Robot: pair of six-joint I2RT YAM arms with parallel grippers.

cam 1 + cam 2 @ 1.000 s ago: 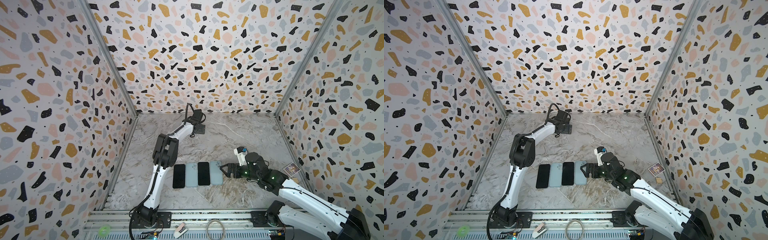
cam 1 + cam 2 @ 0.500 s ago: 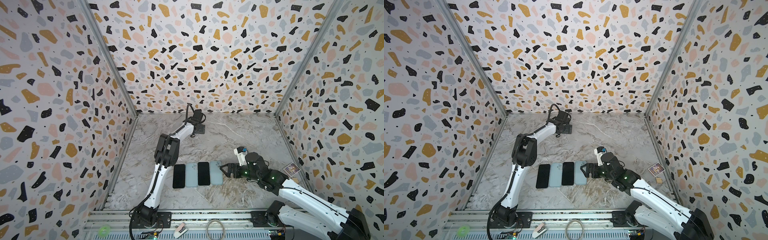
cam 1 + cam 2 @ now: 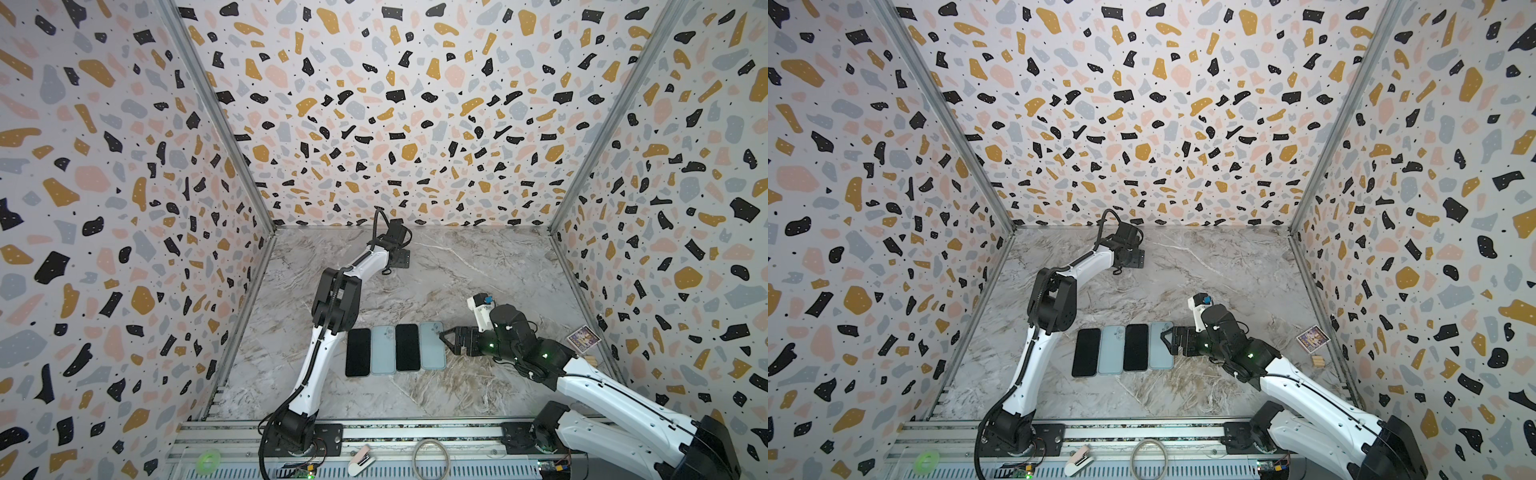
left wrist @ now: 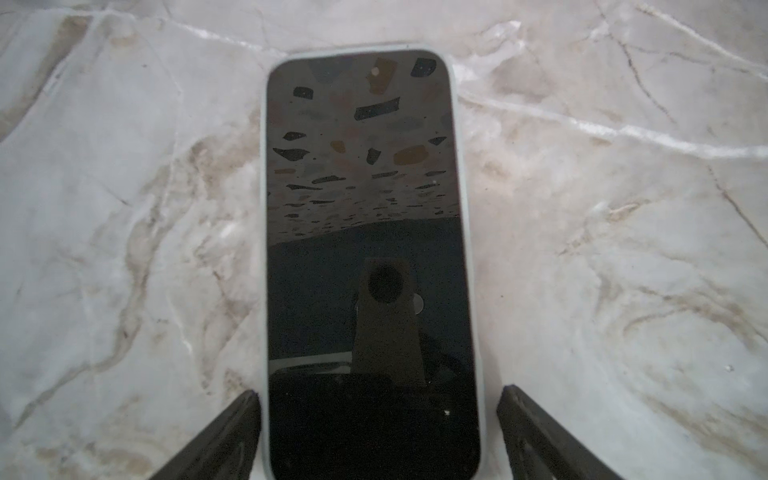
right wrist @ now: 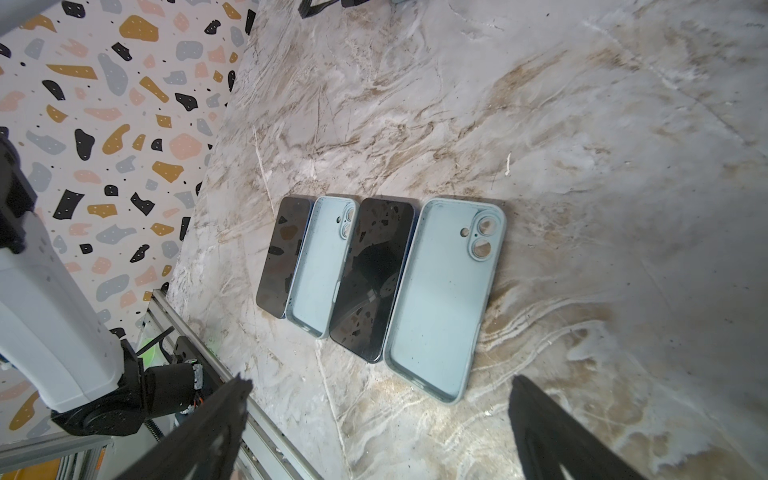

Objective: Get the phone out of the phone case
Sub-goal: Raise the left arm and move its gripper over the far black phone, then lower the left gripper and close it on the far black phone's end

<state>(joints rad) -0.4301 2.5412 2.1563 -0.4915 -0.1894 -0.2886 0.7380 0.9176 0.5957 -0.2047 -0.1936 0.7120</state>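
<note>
The left wrist view shows a dark-screened phone point(image 4: 365, 208) sitting in a pale blue-grey phone case point(image 4: 465, 249), flat on the marble. My left gripper point(image 4: 379, 390) is open, one finger on each side of the phone's near end. In both top views this gripper point(image 3: 401, 259) point(image 3: 1136, 259) points down near the back wall and hides the phone. My right gripper point(image 5: 380, 378) point(image 3: 446, 338) is open and empty, just right of the front row.
In the front row lie two bare phones point(image 3: 358, 352) point(image 3: 407, 347) and two empty cases point(image 3: 382, 350) point(image 3: 432, 345), alternating and touching. A small printed card point(image 3: 584, 337) and a wooden block point(image 3: 590, 360) lie by the right wall. The metal rail point(image 3: 395, 432) runs along the front.
The left arm's elbow has shifted a little to the right. The right arm and the front row have not moved.
</note>
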